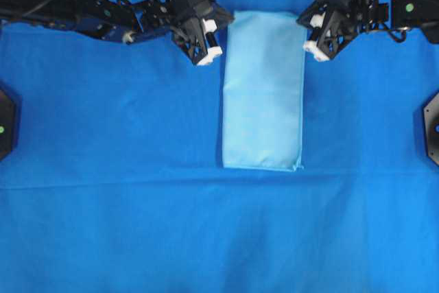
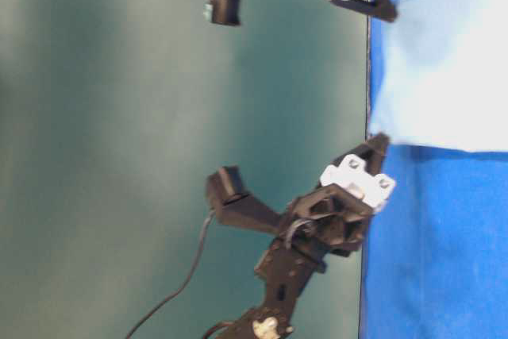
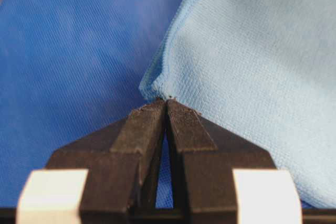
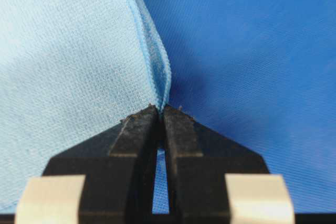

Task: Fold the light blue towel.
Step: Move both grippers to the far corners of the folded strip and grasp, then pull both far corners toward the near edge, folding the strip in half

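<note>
The pale sky-blue microfibre towel (image 1: 263, 90) lies folded on the deep royal-blue table cloth (image 1: 110, 224) covering the desk, toward its far edge. The left gripper (image 1: 208, 44) sits at the towel's far left corner, the right gripper (image 1: 314, 38) at its far right corner.

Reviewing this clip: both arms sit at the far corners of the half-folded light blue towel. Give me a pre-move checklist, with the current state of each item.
1. Left end effector closed on a corner of the light blue towel: cannot tell; the fingertips meet right at the corner, but no cloth is clearly seen between them.
2. Right end effector closed on its corner: cannot tell, for the same reason.
3. Both layers caught at each corner: cannot tell.
4. Towel already folded once into a flat, narrow rectangle: ok.
5. Royal-blue table cloth not pinched along with the towel: ok.
6. Landing area toward the near edge free of objects: ok.
</note>
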Controlling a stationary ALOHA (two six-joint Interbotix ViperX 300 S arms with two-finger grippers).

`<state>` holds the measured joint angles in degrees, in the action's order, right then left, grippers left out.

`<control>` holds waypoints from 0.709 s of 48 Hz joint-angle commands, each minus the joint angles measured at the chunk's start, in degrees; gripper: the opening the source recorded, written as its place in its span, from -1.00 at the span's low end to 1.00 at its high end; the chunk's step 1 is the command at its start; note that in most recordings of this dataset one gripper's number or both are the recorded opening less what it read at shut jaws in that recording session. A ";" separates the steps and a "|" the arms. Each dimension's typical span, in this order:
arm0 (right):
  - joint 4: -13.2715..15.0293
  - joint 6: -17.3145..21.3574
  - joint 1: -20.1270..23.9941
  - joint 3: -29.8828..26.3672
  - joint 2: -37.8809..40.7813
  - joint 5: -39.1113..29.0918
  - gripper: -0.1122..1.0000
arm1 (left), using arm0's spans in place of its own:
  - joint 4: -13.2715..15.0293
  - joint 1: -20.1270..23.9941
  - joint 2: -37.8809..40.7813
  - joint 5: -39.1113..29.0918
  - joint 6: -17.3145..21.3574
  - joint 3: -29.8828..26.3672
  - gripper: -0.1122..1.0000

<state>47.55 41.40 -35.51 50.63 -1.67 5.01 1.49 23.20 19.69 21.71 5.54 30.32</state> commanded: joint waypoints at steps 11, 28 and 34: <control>-0.26 0.35 1.23 0.97 -3.96 0.09 -0.75 | -0.09 -0.79 -3.60 0.18 0.09 0.88 -0.79; -4.39 0.62 12.39 4.04 -11.16 -4.75 -0.75 | -0.09 -7.73 -9.76 0.09 0.09 5.71 -0.79; -7.91 0.70 18.46 5.01 -13.80 -9.32 -0.75 | 0.00 -11.87 -11.87 0.09 0.09 8.00 -0.79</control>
<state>41.48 42.01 -19.86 55.72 -13.18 -2.11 1.49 13.62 10.81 21.53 5.54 37.79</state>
